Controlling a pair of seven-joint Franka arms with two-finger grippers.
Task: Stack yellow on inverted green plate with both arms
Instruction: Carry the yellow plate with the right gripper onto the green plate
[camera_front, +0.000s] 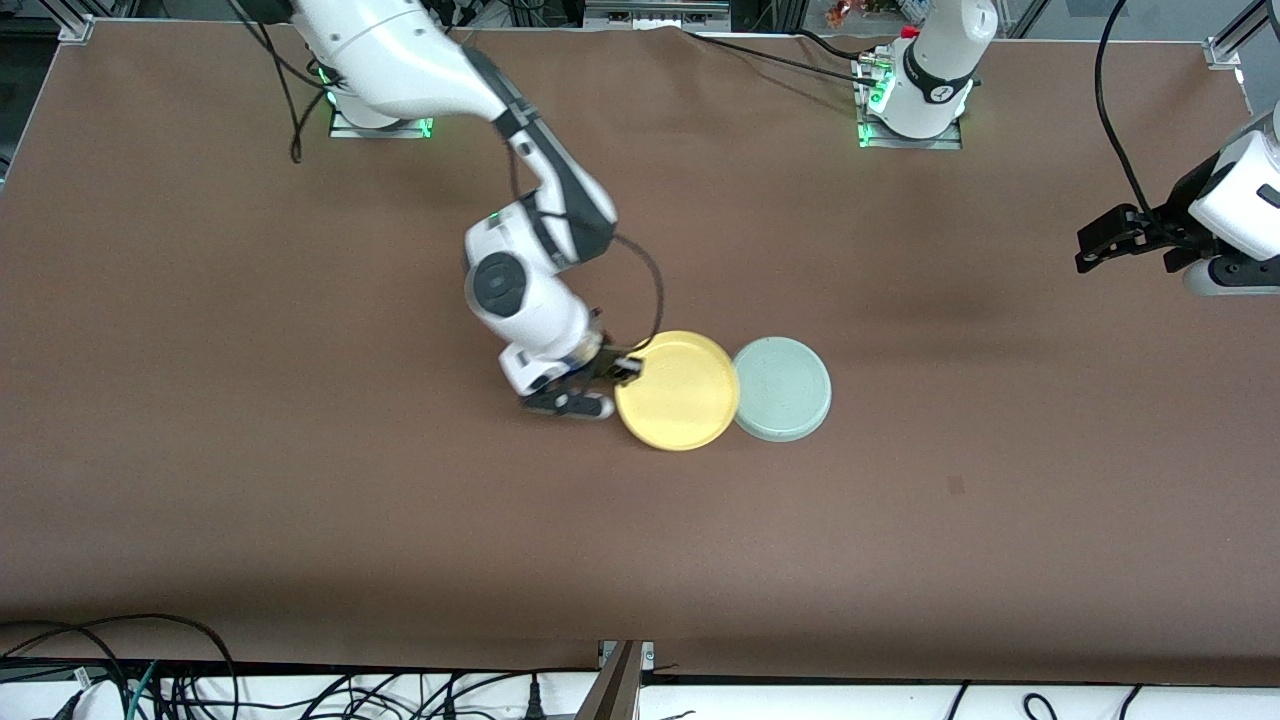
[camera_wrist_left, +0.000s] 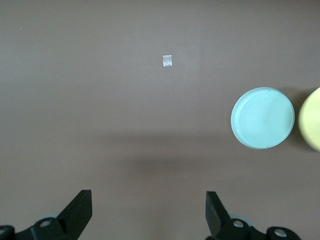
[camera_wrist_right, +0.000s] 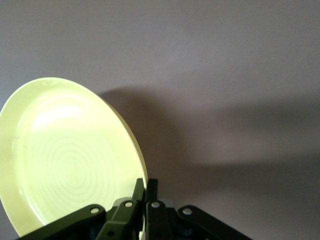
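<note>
1. The right claw (camera_front: 625, 368) is clamped shut on the rim of the yellow plate (camera_front: 678, 391), at the edge toward the right arm's end of the worktop (camera_front: 300, 500). In the right wrist view its fingers (camera_wrist_right: 145, 195) pinch the thin rim, and the plate (camera_wrist_right: 65, 155) looks tilted up on edge off the brown surface, its ringed face toward the camera.
2. The yellow plate is held in the air mid-worktop, its free edge above and apart from the green plate (camera_front: 783, 388).
3. The green plate lies flat just beside it, toward the left arm's end, ringed underside up, so it is already inverted. The left wrist view shows it (camera_wrist_left: 262, 118) with a sliver of yellow (camera_wrist_left: 312, 125) at its side.
4. The left claw (camera_front: 1125, 240) hangs high over the left arm's end of the worktop, well apart from both plates, spread wide and holding nothing; that arm waits.
5. Handling, as I judge it: the yellow plate looks light, stiff and smooth plastic. A one-sided rim pinch lets it pivot or slip, so a deep grip on the raised rim is safest.
6. Stacking is not yet done; the yellow must be lifted over and centred on the green.
</note>
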